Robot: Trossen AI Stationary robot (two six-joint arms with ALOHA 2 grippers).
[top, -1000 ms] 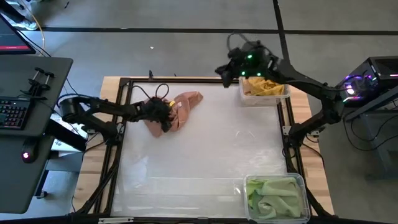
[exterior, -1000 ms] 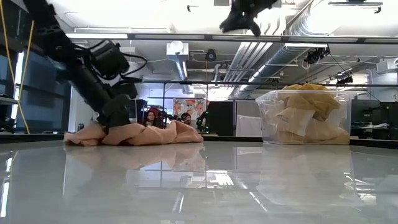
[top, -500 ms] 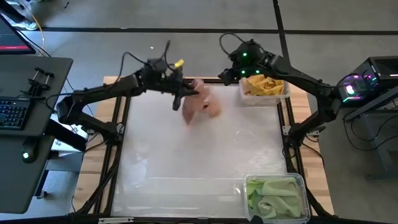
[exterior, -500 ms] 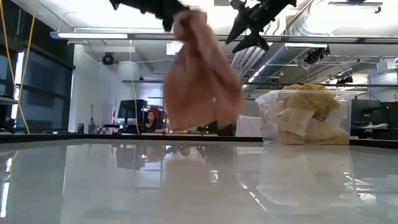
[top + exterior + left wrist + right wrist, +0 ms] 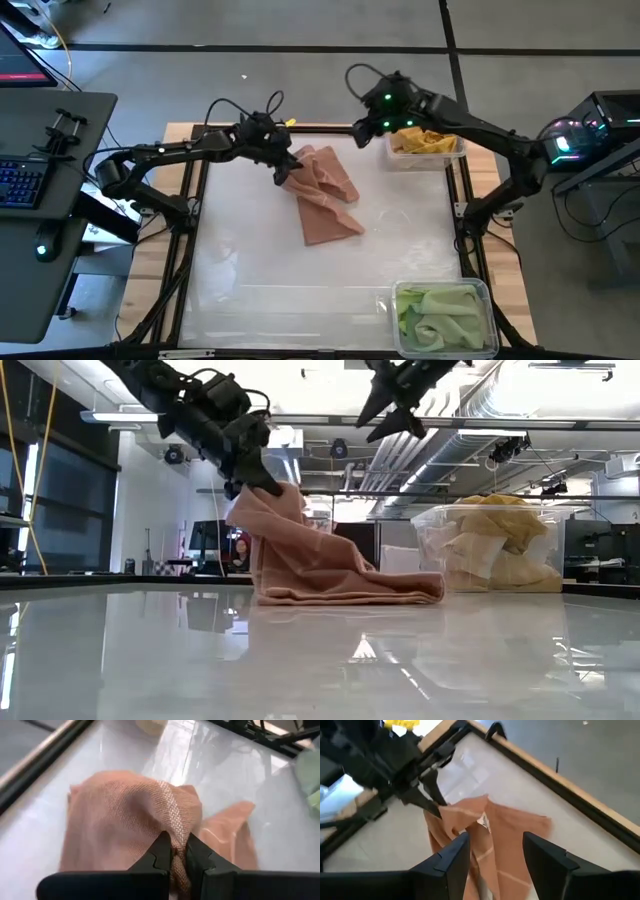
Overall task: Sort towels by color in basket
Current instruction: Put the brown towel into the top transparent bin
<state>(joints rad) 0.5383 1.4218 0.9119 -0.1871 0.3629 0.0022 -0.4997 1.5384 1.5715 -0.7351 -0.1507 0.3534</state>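
left tool (image 5: pixel 283 170) pinched shut on salmon towel (image 5: pixel 325 195), one corner lifted, rest draped mid-bench (image 5: pixel 400 260) | right tool (image 5: pixel 372 128) spread wide, empty, hovering near yellow bin | progress: yellow bin (image 5: pixel 425 145) and green bin (image 5: pixel 443 318) filled; salmon towel unsorted, no third container visible.

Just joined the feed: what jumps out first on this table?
The left claw pinches one end of a salmon towel near the table's middle, its other end draped on the surface. The right claw hangs open above, beside a bin of yellow towels; a bin of green towels sits at the near right corner.
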